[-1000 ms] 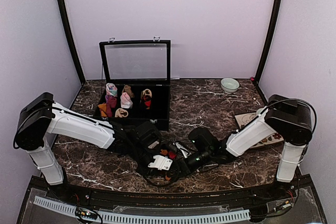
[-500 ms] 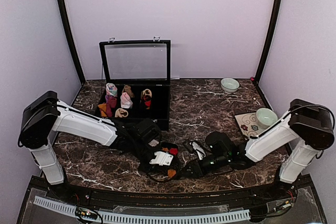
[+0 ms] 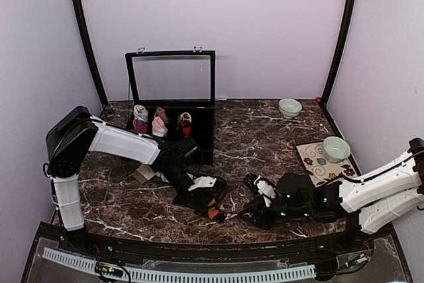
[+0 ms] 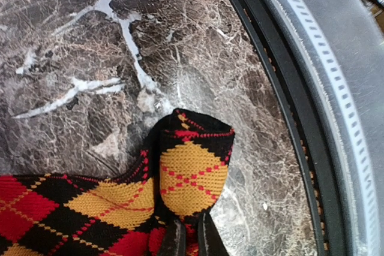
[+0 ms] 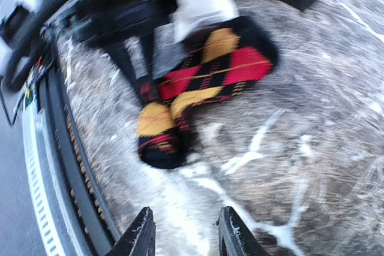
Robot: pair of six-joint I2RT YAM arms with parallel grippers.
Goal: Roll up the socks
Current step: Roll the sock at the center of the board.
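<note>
The black sock with red and orange argyle diamonds (image 4: 192, 166) lies folded on the marble near the table's front edge. My left gripper (image 4: 190, 241) is shut on its lower fold, with both fingers pinching the fabric. From above, this gripper (image 3: 209, 207) sits at the front centre over the argyle sock (image 3: 213, 215). My right gripper (image 5: 187, 238) stands open with bare marble between its fingers, a short way off the argyle sock (image 5: 198, 82). In the top view the right gripper (image 3: 244, 215) is just right of the sock. A flat tan-cream piece (image 3: 141, 174) lies near the box.
A black compartment box (image 3: 202, 154) with its glass lid raised holds several rolled bundles at the back left. A pale bowl (image 3: 289, 107) sits at the back right. Another bowl (image 3: 336, 148) rests on a floral mat (image 3: 311, 160). The table's front rail (image 4: 300, 118) runs close to the sock.
My right gripper has opened, let go of the sock and drawn back to the right, rising a little. My left gripper stayed shut on the sock and shifted slightly toward the back.
</note>
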